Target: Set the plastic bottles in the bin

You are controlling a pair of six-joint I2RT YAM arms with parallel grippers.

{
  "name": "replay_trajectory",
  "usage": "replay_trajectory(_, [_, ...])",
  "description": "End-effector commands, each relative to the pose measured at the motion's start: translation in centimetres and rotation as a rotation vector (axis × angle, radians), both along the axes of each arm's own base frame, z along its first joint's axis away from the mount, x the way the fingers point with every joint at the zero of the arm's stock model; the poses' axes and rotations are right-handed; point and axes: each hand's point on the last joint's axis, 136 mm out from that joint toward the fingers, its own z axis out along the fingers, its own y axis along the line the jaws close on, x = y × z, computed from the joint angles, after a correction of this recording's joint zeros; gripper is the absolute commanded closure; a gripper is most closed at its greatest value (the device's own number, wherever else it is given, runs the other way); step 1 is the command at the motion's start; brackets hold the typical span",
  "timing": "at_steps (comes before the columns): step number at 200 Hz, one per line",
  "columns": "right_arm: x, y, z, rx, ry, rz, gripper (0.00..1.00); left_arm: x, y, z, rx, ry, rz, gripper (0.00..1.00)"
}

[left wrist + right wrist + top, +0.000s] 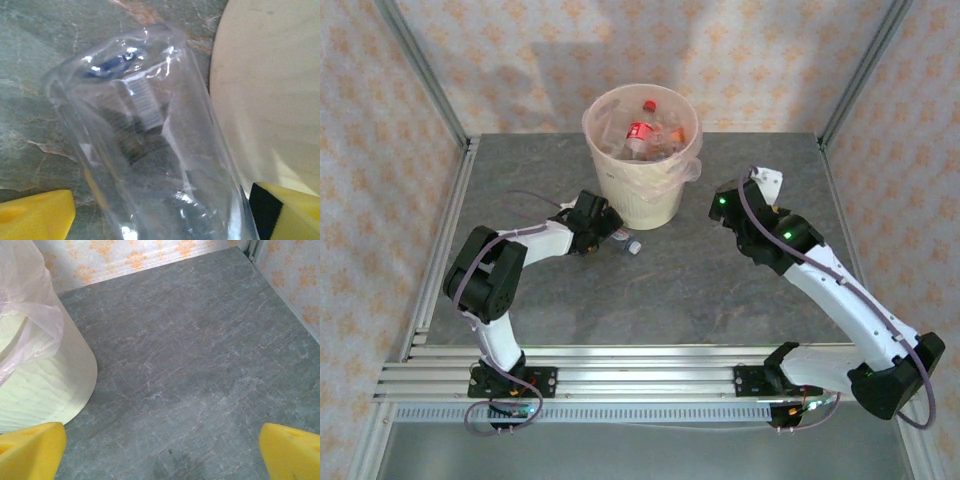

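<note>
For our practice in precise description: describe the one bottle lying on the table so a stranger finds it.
Find the big cream bin. Beside its base, near left, lies a clear blue-capped bottle. The other bottles are inside it; this one lies outside.

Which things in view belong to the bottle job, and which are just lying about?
Job: bin; bottles inside it; clear bottle beside it, straddled by the left claw.
Just there: grey table; aluminium rails; patterned walls.
</note>
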Motion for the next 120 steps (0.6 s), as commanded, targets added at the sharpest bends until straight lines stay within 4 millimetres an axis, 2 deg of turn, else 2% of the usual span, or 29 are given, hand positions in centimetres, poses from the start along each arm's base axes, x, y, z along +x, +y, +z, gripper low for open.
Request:
replay_trajectory(1, [0.3, -0.2, -0.2, -0.021, 0.003, -0.004, 0.01, -0.1, 1.1, -2.1, 0.014, 0.048, 0.057, 0.17])
replay_trajectory(26, [0.3, -0.1, -0.3, -0.020, 0.005, -0.005, 0.01, -0.5, 2.0, -2.2, 0.031, 0.058, 0.085, 0.27])
replay_trajectory(40, [0.4, 0.0, -0.2, -0.017, 0.003, -0.004, 0.01, -0.8, 2.6, -2.1, 0.041, 0.061, 0.104, 0.36])
replay_trajectory(73, [0.4, 0.0, -0.2, -0.016, 0.000, -0.004, 0.01, -1.2, 3.8, -1.2, 0.085, 0.049, 0.134, 0.46])
replay_trajectory(99, [0.3, -0.1, 0.0, -0.015, -0.002, -0.006, 0.01, -1.5, 4.7, 0.8, 0.129, 0.018, 0.141, 0.59])
replay_trajectory(120, [0.2, -0.3, 0.2, -0.012, -0.009, -0.010, 0.01, -1.8, 5.8, 3.3, 0.176, -0.022, 0.144, 0.62])
